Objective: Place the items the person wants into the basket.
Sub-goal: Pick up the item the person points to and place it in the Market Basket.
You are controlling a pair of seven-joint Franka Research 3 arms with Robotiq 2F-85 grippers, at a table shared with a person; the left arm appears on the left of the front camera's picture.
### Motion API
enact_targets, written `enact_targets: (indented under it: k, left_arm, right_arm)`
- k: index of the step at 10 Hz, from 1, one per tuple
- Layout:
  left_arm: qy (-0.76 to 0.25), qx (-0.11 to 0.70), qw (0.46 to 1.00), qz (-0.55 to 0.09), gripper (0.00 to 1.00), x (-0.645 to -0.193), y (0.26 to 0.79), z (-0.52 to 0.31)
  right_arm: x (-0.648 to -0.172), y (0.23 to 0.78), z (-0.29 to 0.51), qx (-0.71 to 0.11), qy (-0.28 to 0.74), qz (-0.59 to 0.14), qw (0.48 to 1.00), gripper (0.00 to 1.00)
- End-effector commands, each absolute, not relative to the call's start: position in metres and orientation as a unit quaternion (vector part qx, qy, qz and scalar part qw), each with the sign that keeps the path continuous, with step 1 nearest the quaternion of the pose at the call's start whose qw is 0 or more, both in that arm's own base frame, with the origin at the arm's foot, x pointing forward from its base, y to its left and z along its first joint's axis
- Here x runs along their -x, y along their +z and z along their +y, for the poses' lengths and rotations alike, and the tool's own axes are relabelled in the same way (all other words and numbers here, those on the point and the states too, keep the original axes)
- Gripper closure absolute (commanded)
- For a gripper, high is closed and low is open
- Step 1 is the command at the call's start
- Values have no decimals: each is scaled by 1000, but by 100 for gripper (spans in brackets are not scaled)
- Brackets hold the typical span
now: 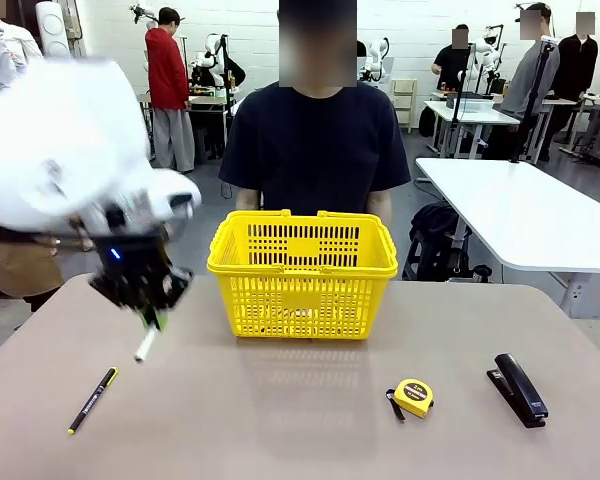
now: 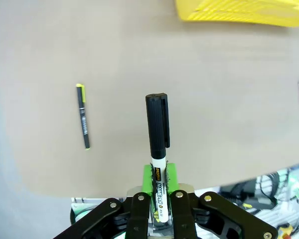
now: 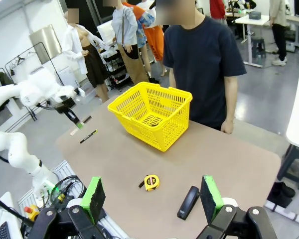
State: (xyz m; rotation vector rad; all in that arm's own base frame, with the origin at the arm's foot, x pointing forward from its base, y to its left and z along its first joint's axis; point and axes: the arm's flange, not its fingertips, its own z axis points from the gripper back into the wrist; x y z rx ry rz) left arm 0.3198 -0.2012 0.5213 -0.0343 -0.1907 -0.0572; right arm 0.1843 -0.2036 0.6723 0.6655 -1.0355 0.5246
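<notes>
My left gripper [image 1: 152,318] is shut on the white marker [image 1: 145,346] with a black cap, holding it above the table to the left of the yellow basket [image 1: 302,275]. In the left wrist view the marker [image 2: 157,124] sticks out from between the green pads [image 2: 170,175]. The yellow-and-black tape measure [image 1: 413,397] lies on the table at the front right, also seen as the tape measure [image 3: 150,182]. My right gripper [image 3: 152,199] is open and holds nothing, high over the table's right end. The person [image 1: 315,130] stands behind the basket [image 3: 150,114].
A thin black pen [image 1: 92,400] with a yellow tip lies at the front left, below my left gripper, and appears as the pen [image 2: 83,116]. A black stapler [image 1: 520,388] rests at the front right. Bare tabletop lies in front of the basket.
</notes>
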Motion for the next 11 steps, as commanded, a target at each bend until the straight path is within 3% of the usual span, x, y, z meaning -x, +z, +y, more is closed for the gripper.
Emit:
enact_targets:
  k: [1,4,8,11]
  left_arm:
    - [-53,53,991,-108,90,-297,574,-189]
    - [-53,60,991,-111,90,-286,610,-190]
    - [-17,49,995,-84,90,-284,607,-191]
    - [-40,60,991,-110,90,-285,610,-189]
  right_arm:
    - [-185,673,-202,-316,250,-484,777,0]
    - [-185,673,-202,-316,250,-484,777,0]
    - [-185,673,-202,-316,250,-484,777,0]
    - [-185,673,-202,-316,250,-484,777,0]
